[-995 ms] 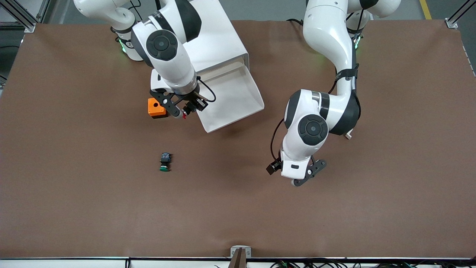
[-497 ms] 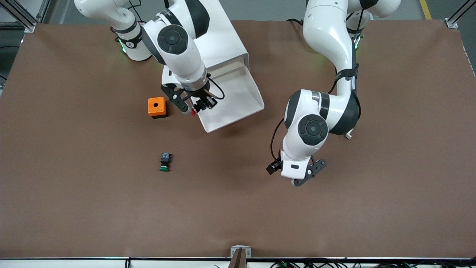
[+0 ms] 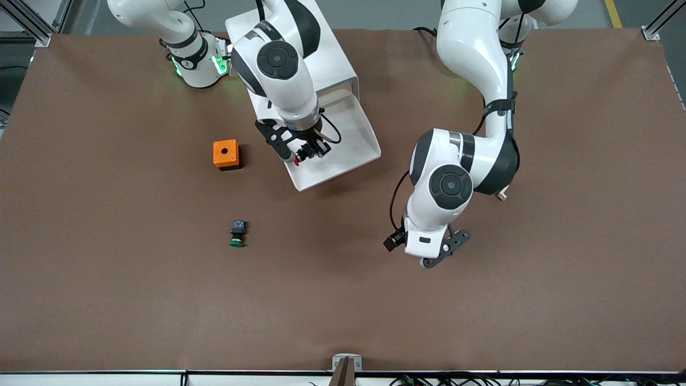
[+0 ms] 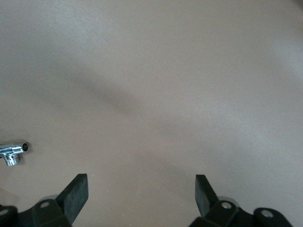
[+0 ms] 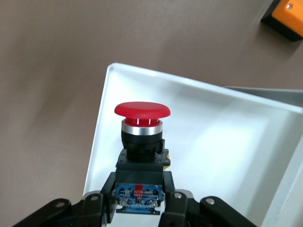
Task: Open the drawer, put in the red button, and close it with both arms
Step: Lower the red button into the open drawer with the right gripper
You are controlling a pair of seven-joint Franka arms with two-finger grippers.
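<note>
Right gripper [image 3: 301, 157] clamps the red button [image 5: 141, 124] over the open drawer [image 3: 343, 145]; left gripper [image 3: 429, 252] waits over bare table [image 3: 536, 268], jaws apart.

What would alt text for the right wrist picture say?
The right end effector holds the red button by its body, cap outward, over the open white drawer. An orange box sits on the brown table.
</note>
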